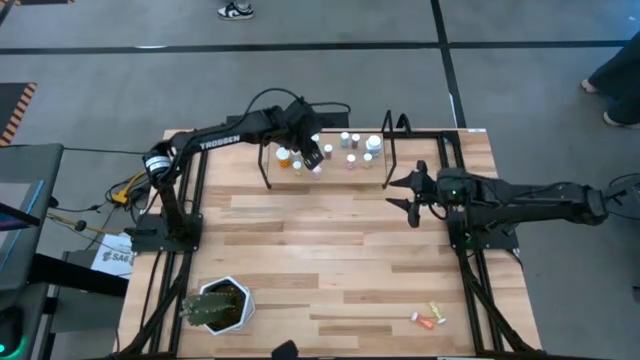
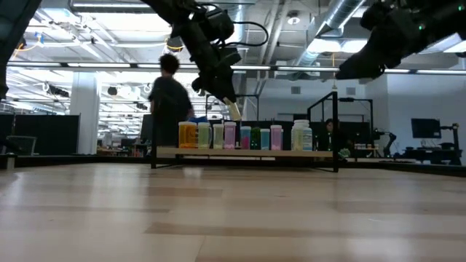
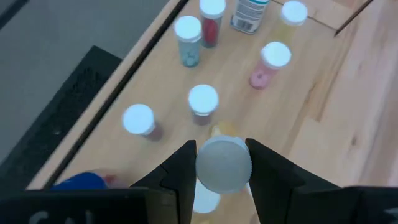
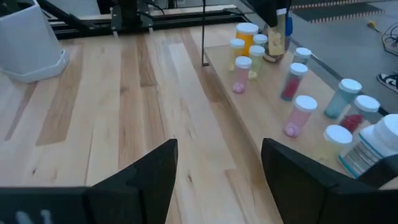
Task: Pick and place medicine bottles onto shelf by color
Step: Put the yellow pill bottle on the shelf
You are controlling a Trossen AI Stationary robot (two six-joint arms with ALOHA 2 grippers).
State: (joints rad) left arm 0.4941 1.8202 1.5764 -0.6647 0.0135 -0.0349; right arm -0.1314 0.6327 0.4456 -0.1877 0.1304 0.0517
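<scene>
While the left pincer (image 1: 314,160) hangs over the narrow light-wood shelf with thin black rod uprights (image 1: 372,172) at upper centre of the high view, its two dark fingers (image 3: 181,169) are clamped on a small pale-yellow bottle with a white cap (image 3: 223,165) — held up in the air, tilted, above the row in the low view (image 2: 234,110). In the left wrist view the cap fills the gap between the fingers at bottom centre.

On the shelf stand the other small medicine bottles, mostly white-capped: an orange one (image 1: 283,156) at the left end, pink ones (image 4: 299,116) nearer the desk side, a teal-blue one (image 4: 343,98), a red-filled one (image 4: 292,81), and a wider white bottle w/ printed label (image 4: 374,148) toward the right end. Low view shows them as a single line, orange at left thru white at right.

Right pincer (image 1: 411,193) sits mid-right of the high view, just off the shelf's right end above the light-wood desk (image 1: 330,260), fingers spread apart, nothing between them — bare desk shows in the gap in the right wrist view.

Lower left of the high view: green spiky plant in a white pot (image 1: 217,305). Lower right: two small bottles lying on their sides (image 1: 430,317), orange and yellow.
</scene>
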